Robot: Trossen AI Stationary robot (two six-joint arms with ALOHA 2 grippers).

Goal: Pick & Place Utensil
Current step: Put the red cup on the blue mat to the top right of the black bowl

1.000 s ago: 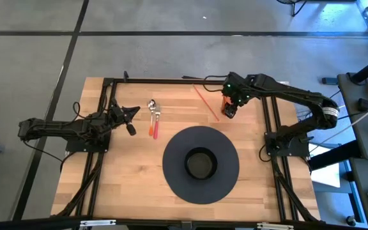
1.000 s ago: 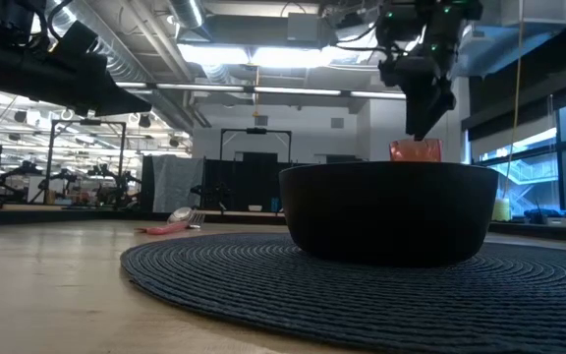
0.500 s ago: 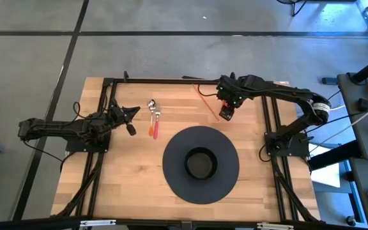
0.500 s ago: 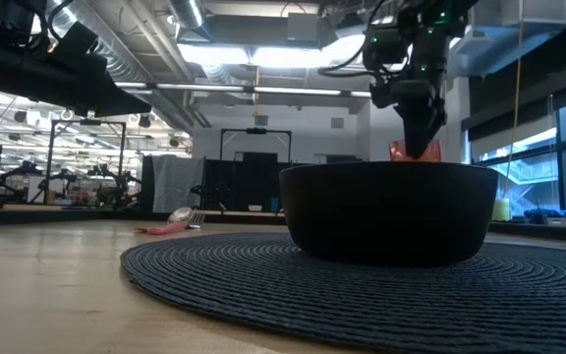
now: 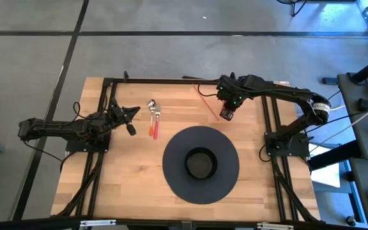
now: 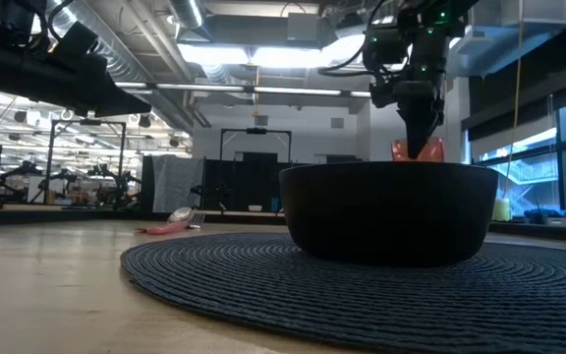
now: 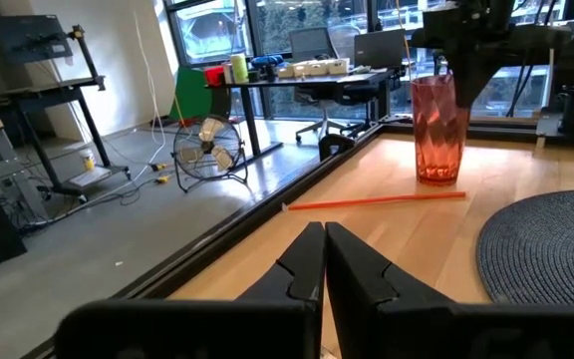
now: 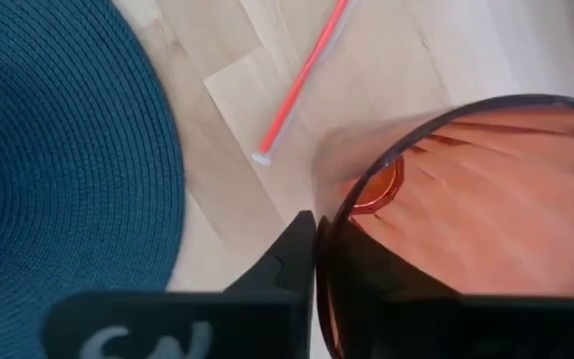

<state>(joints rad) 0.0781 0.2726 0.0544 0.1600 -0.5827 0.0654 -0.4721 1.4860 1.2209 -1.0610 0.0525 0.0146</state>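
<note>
The utensil (image 5: 153,119), with a silver head and an orange-red handle, lies flat on the wood left of the mat, with a second piece beside it; it also shows in the low view (image 6: 170,225). No gripper touches it. My right gripper (image 5: 227,110) points down at the far right of the table, shut on an orange-red translucent cup (image 7: 434,130) that stands upright on the wood. My left gripper (image 7: 324,239) is shut and level at the table's left side, holding nothing. My right gripper (image 8: 315,229) pinches the cup's wall at the rim (image 8: 319,214), on the side nearest the mat. One finger (image 8: 287,254) is outside the cup and the other shows through the wall, inside it. The fingers come from above, pointing down. The cup stands upright; its base is hidden behind the bowl in the low view.
A black bowl (image 5: 200,163) sits in the middle of a dark round woven mat (image 5: 174,150) at the table's centre. An orange-red straw (image 5: 206,102) lies on the wood just left of the cup. Black frame rails (image 5: 171,81) run along the table's edges.
My right gripper has come down a little onto the cup. Its fingers have drawn together at the cup's rim. The cup stays standing in its place.
</note>
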